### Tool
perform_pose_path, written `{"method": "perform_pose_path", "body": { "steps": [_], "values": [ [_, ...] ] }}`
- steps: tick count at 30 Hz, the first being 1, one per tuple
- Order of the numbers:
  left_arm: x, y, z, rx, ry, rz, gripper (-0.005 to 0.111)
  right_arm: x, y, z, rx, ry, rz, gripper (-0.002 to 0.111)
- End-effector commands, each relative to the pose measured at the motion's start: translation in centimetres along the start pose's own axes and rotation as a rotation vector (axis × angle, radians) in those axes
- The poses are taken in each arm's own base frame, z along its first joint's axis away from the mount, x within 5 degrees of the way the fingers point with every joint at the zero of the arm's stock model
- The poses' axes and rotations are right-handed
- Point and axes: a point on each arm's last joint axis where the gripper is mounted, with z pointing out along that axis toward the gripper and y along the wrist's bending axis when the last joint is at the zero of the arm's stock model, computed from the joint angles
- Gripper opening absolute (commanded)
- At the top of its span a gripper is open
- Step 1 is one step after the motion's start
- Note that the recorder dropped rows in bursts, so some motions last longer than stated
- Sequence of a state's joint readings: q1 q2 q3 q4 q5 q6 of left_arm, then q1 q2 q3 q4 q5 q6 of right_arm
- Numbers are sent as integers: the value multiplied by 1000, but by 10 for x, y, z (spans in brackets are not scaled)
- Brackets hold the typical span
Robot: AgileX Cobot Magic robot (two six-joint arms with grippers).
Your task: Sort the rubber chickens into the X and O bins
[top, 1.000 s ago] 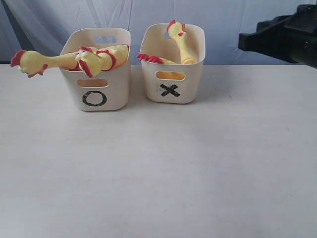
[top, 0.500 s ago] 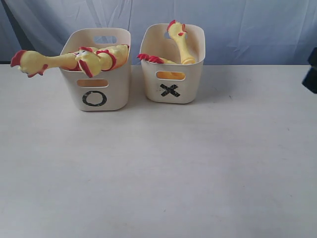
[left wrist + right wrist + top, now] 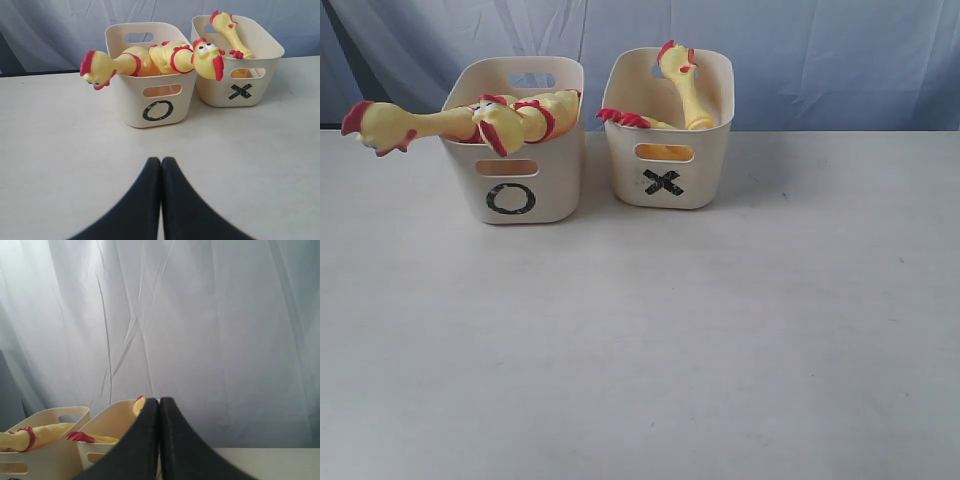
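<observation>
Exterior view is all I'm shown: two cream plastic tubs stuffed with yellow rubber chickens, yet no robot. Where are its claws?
Observer: The left claw is held high over the white table, facing the cream plastic tub marked O.
Operator: And the other one?
Observer: The right claw is raised, aimed at the pale curtain behind the tubs.
Operator: Holding anything?
Observer: No. Both are shut, with nothing between their fingers.
</observation>
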State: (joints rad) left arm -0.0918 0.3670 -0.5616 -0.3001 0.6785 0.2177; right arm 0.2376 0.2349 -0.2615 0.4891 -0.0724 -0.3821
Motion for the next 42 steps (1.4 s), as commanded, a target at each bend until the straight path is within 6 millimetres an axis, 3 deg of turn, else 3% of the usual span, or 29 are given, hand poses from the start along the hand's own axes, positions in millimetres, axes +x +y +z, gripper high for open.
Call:
{"method": "perform_pose_path", "body": {
  "steps": [1,10,36,42],
  "values": [
    [1,0,-1,-2,-7,7,0,5,1,-15,10,34,53,-1],
    [1,0,-1,-2,-7,7,0,7,6,-21,-13,48,307,-1],
    [1,0,-1,-1,-7,6,0,7,7,-27,-38,18,303,-1],
    [3,-3,-21,-6,-102,26,0,9,4,-34,12,-35,289,-1]
  ]
}}
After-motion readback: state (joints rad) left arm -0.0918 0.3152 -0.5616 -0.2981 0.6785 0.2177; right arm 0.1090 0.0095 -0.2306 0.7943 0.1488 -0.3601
